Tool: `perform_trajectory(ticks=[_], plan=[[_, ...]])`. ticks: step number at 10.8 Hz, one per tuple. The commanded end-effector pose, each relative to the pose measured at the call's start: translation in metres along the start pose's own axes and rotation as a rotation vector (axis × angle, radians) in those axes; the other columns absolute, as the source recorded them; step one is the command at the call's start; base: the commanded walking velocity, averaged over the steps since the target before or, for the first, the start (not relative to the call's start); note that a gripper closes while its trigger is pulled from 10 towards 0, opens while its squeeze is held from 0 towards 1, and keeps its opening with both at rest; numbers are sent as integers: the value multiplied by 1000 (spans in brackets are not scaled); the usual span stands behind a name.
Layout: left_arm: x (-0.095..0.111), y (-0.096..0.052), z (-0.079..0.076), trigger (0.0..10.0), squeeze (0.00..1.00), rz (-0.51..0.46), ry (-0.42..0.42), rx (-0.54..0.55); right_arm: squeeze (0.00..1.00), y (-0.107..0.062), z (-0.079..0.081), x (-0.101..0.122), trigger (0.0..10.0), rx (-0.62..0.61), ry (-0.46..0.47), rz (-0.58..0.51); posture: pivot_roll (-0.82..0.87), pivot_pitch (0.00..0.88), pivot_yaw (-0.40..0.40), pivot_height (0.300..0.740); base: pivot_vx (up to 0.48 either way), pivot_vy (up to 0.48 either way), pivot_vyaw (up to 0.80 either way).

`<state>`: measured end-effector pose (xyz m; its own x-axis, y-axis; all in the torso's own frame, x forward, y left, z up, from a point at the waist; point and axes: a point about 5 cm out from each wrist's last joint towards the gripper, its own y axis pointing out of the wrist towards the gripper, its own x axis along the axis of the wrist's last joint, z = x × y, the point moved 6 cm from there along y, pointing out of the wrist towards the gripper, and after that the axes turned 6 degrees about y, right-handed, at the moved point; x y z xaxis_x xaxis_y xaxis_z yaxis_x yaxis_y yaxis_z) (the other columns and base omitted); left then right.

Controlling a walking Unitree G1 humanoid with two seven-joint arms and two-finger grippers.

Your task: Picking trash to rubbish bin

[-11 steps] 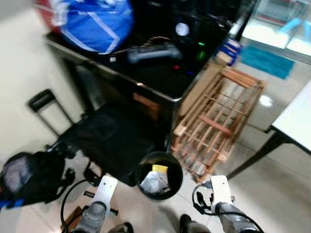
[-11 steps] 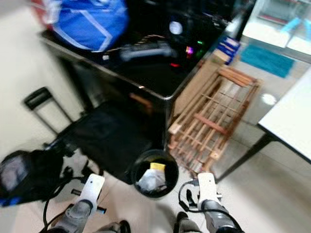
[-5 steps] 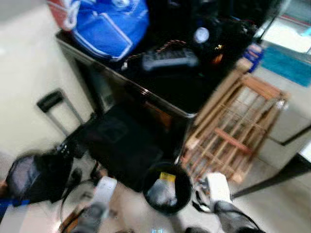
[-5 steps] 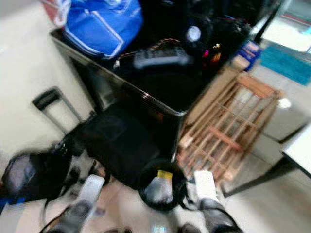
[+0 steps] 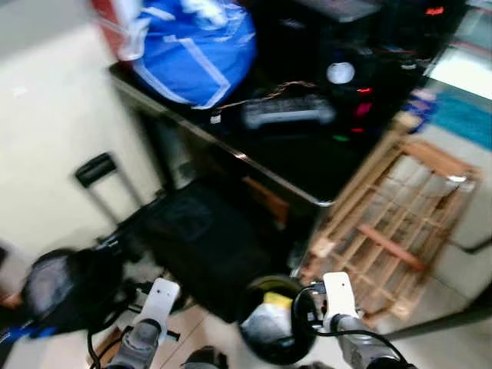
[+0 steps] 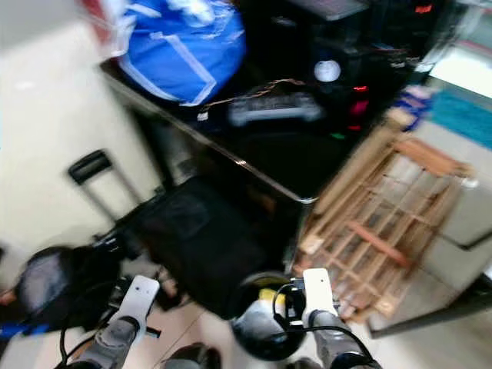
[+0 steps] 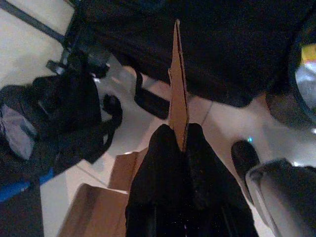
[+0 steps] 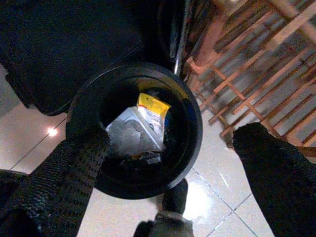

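- The round black rubbish bin (image 8: 134,132) sits on glossy pale floor tiles (image 8: 217,197), hemmed in: a black soft case (image 5: 201,238) crowds one side, a slatted wooden rack (image 5: 392,223) leans just beside the other.
- Behind both stands a dark, shiny-topped cabinet (image 5: 292,154), its front corner edge right above the bin.
- Open tile is only on the robot's side of the bin and off to its right.
- On the cabinet top: a shiny blue bag (image 5: 196,50) and a dark elongated device (image 5: 288,111).
- To the left, a black backpack (image 5: 65,288) slumps on the floor, with a luggage handle (image 5: 100,173) upright against the pale wall.
- Inside the bin: crumpled silvery-white wrapping and a yellow-topped carton (image 8: 152,111).
- Right gripper (image 8: 168,163) hovers over the bin's near rim, textured black fingers (image 8: 74,173) spread wide, nothing between them.
- Left gripper (image 7: 180,140) is low over the floor beside the soft case, fingers pressed together on a thin, flat piece of brown cardboard (image 7: 178,89) seen edge-on.
- More brown cardboard (image 7: 106,207) lies flat on the tiles under that gripper.
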<state>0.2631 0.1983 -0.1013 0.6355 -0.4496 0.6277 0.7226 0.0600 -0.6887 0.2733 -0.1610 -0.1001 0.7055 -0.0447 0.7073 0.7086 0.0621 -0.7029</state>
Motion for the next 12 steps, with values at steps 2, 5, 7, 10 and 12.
perform_trajectory(ticks=[2,5,7,10,12], plan=[[-8,-2,-9,10000,0,22,5,-27,0,-4,-10,-16,10000,-25,5,42,9,165,54,740,0,0,0],[11,3,3,10000,0,-17,-28,-7,0,-4,-14,-13,10000,-33,-17,39,3,184,48,740,0,0,0],[53,9,-10,10000,0,-118,11,-73,0,-1,-14,9,10000,0,-64,-20,-37,224,41,740,0,0,0],[105,5,-58,10000,0,-260,-11,-248,0,-1,0,22,10000,104,-77,-75,-87,305,22,740,0,0,0],[127,-6,-98,10000,0,-326,-38,-390,0,-4,15,26,10000,179,-114,-103,-111,364,4,740,0,0,0]])
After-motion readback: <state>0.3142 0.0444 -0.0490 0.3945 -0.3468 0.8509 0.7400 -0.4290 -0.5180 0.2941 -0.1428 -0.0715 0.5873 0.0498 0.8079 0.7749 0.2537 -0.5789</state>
